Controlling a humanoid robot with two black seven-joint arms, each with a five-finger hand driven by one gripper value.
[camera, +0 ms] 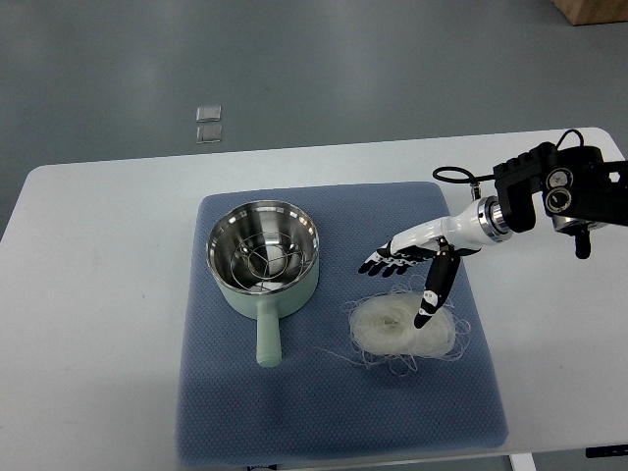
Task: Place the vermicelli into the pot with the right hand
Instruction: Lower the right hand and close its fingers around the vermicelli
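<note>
A white table (98,294) carries a blue mat (324,412). On the mat's left part stands the pale green pot (263,260), its handle pointing toward the near edge. To its right lies the vermicelli (388,332), a loose white nest. Above it hovers the right hand (407,270), fingers spread, grasping nothing, thumb tip above the strands.

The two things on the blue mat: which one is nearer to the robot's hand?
The vermicelli, the white tangled nest right of the pot; the open right hand hangs just over it.
</note>
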